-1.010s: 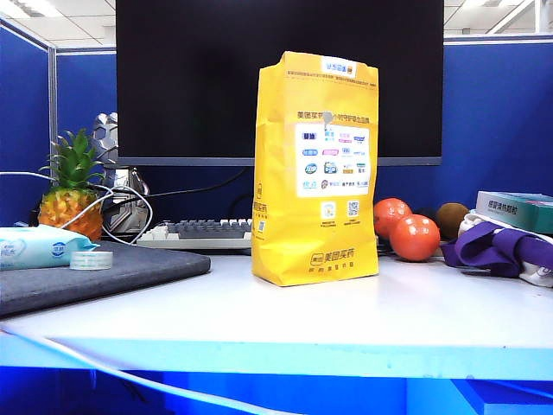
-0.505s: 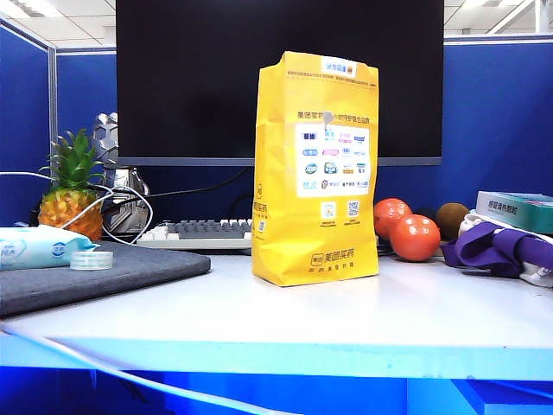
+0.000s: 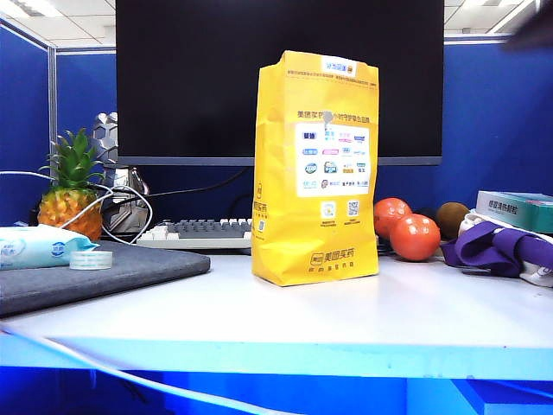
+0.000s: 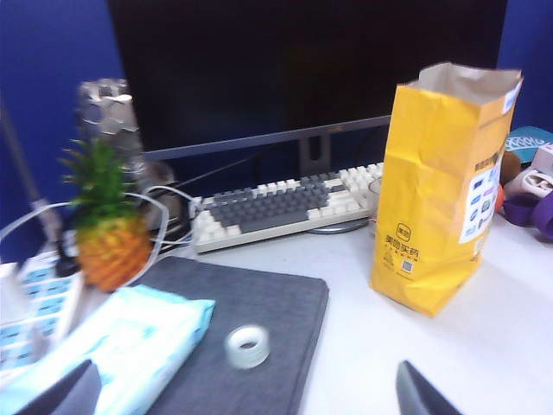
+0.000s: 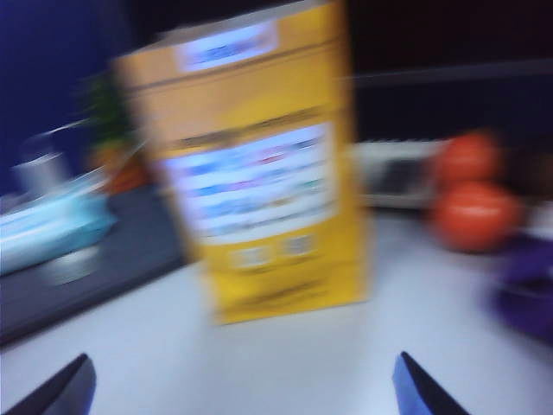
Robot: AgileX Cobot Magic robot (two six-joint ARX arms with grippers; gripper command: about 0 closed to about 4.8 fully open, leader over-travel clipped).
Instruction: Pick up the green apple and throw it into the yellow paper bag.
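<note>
We hold the left gripper and right gripper spread and empty above the desk, facing the upright yellow paper bag; no green apple shows anywhere.

Bare worktop lies open in front of the upright bag. Mat with tape crowds the left; fruits and purple cloth the right.

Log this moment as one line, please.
left gripper: open, empty, above mat | right gripper: open, empty, facing yellow paper bag | bag upright | green apple: unseen
</note>
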